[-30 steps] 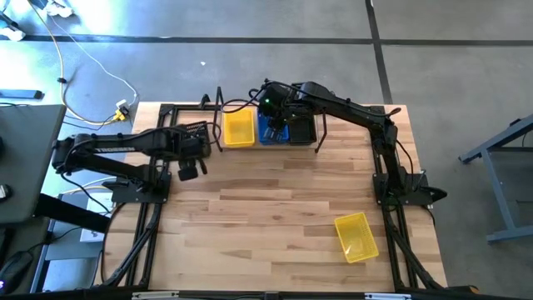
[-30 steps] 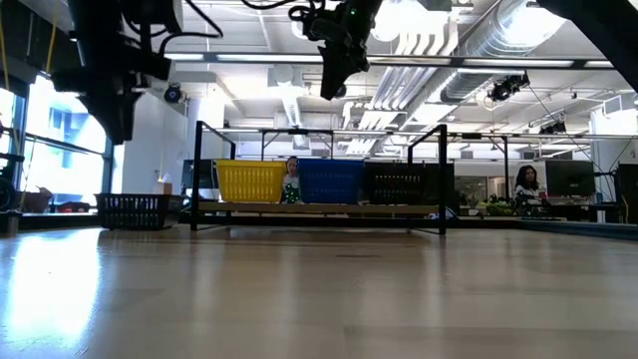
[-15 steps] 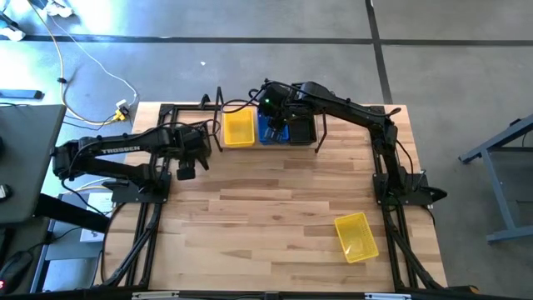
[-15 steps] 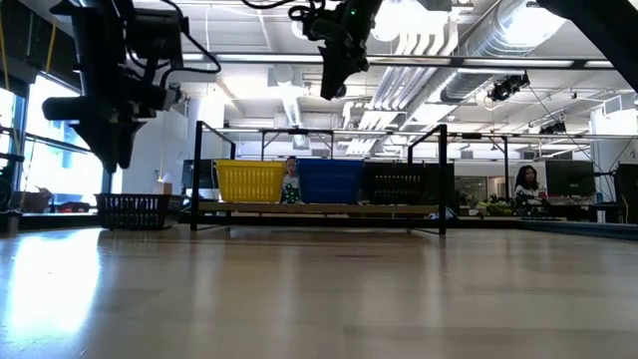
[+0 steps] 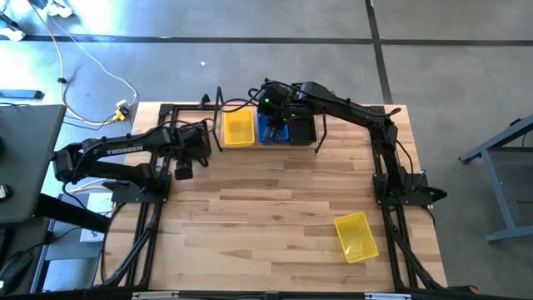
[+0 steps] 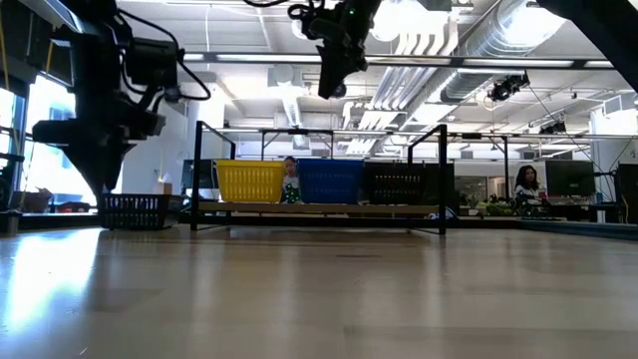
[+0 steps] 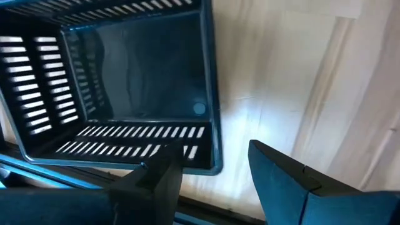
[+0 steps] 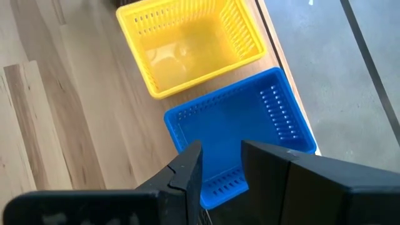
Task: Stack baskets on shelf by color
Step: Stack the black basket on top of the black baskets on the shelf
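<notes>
My left gripper is open and hangs just above the near corner of a black basket, which stands on its base on the table left of the shelf. In the high view this gripper is at the table's far left. My right gripper is open, well above the blue basket on the shelf; it touches nothing. On the shelf plank, yellow, blue and black baskets stand side by side. Another yellow basket lies on the table's near right.
The shelf's black wire end frames rise above the baskets at both ends. The middle of the wooden tabletop is bare. Both arm bases stand at the table's left and right edges. People show in the room far behind the shelf.
My left gripper has come down toward the black basket beside the shelf and shifted slightly toward the table's left edge. My right arm has kept still above the blue basket. No basket has moved.
</notes>
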You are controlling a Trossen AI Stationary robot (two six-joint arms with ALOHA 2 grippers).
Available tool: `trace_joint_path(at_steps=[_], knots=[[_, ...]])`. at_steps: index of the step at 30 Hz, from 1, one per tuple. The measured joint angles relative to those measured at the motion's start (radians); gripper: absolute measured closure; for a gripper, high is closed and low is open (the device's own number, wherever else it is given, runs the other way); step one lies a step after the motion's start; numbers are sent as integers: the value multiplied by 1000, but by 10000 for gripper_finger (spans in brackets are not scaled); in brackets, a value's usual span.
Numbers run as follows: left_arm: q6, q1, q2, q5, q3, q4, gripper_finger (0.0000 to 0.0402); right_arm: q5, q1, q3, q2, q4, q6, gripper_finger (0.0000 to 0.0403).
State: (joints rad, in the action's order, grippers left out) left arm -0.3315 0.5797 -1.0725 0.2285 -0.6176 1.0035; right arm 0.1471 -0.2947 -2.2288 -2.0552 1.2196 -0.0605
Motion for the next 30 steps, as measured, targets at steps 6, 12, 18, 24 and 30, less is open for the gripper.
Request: trace_joint_path(at_steps=[6, 12, 18, 24, 30], knots=[[-23, 40, -39, -17, 2, -60, 232, 0, 0, 0, 0, -15, 11, 306], [-38, 81, -122, -16, 2, -79, 234, 0, 0, 0, 0, -15, 29, 306], [-39, 103, -187, -38, 2, -83, 287, 0, 0, 0, 0, -14, 39, 306], [-38, 104, -167, -41, 2, -84, 386, 0, 0, 0, 0, -14, 62, 306], [-22, 103, -96, -35, 2, -84, 395, 0, 0, 0, 0, -7, 113, 306]])
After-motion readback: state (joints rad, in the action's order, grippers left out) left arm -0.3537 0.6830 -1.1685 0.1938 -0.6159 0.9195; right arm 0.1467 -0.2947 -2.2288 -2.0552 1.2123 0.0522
